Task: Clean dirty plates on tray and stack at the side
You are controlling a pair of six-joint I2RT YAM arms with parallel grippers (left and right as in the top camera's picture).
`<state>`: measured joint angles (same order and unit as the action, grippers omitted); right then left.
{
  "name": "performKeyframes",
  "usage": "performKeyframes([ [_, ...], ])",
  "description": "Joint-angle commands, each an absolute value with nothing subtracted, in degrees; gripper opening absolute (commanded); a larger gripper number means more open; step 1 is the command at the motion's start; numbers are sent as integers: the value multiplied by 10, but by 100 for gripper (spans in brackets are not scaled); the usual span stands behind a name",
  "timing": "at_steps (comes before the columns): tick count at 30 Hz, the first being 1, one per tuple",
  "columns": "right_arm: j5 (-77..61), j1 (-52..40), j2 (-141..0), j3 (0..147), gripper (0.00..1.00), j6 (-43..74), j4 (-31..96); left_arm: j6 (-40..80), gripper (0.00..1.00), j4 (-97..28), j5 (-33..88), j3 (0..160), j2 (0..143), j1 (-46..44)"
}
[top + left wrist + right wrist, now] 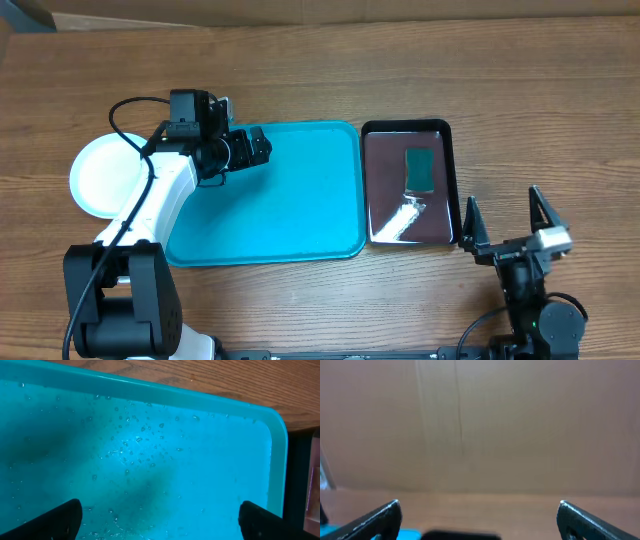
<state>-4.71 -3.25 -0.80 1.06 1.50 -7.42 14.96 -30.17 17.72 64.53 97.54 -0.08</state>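
Observation:
The turquoise tray [290,210] lies in the middle of the table with no plates on it. In the left wrist view the tray [200,435] shows small water drops across its floor. A white round plate [98,175] rests on the wood left of the tray, partly covered by my left arm; I cannot tell whether others lie under it. My left gripper [262,146] [160,510] hovers open over the tray's far left part, holding nothing. At the near right, off the trays, my right gripper [502,200] [479,507] stands open and empty.
A smaller glossy black tray [445,135] sits right of the turquoise one, holding a green sponge [420,168] and a pale crumpled thing [402,215]. A cardboard wall [480,420] stands behind the table.

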Motion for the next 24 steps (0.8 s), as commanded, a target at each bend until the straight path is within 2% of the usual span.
performKeyframes([
  [1, -50, -28, -2, 4, 100, 15, -26, 141, 100, -302, 174, 655, 977, -3],
  [5, -46, -28, -2, 4, 100, 15, 47, 141, 100, -302, 174, 655, 977, -3],
  [24, -43, -28, -2, 4, 100, 15, 45, 141, 100, -302, 174, 655, 977, -3],
])
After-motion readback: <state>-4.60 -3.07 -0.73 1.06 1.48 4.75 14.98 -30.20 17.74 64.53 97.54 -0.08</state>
